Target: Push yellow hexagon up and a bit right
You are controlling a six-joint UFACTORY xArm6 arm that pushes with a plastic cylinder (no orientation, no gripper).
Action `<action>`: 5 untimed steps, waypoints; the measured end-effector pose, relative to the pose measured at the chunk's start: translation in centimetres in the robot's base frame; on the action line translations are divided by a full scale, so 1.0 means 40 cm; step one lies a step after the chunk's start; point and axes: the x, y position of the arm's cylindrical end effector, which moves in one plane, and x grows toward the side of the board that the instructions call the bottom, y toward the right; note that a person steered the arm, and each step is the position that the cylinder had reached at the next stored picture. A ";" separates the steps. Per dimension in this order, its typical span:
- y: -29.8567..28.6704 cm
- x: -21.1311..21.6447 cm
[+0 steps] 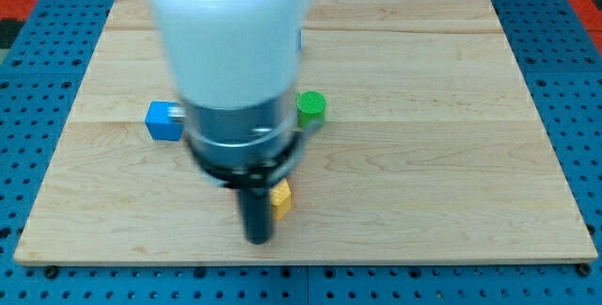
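A yellow hexagon [281, 199] lies near the board's lower middle, partly hidden behind my rod. My tip [259, 240] sits just below and to the left of the yellow hexagon, close to it or touching it; I cannot tell which. The arm's large white and dark body covers the middle of the board above it.
A blue cube [164, 120] sits at the view's left of the arm. A green cylinder [311, 107] sits at the arm's right, above the yellow hexagon. The wooden board [451, 154] lies on a blue perforated table [583, 79].
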 end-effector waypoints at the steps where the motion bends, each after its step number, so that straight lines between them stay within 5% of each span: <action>1: -0.126 -0.020; 5: 0.032 -0.057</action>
